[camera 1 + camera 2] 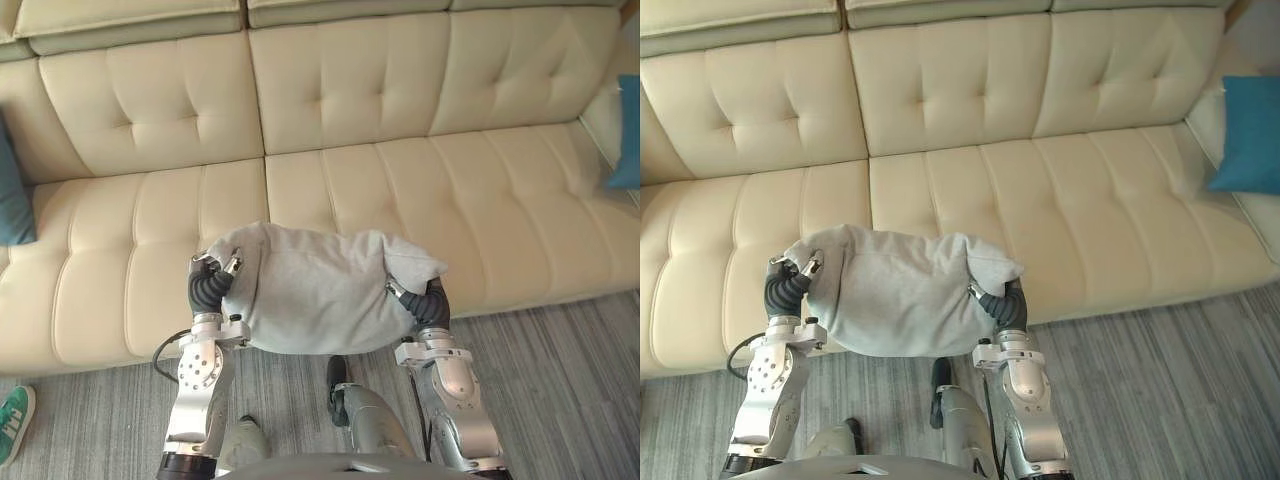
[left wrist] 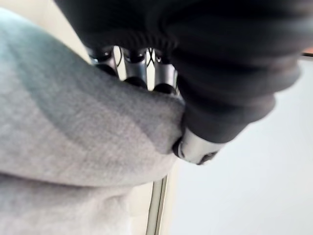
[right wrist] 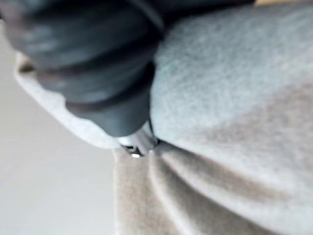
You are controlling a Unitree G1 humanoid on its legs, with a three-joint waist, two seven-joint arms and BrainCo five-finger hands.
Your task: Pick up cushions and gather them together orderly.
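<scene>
left eye view: the grey cushion [image 1: 320, 290] lies crosswise over the sofa [image 1: 480, 200] front edge, between both arms. the left robot hand [image 1: 212, 283] curls round one end. the right robot hand [image 1: 428, 303] meets the other end, its grip impossible to tell. the right blue cushion [image 1: 1250, 135] and the left blue cushion [image 1: 12, 200] sit well apart at the sofa's ends.

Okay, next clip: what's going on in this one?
The robot faces a cream sofa and holds a grey cushion between its two hands, at the front edge of the seat. The left hand pinches one end, and the right hand is against the other end. A teal cushion sits at the sofa's left end and another teal cushion at its right end, so the cushions are not yet gathered.
</scene>
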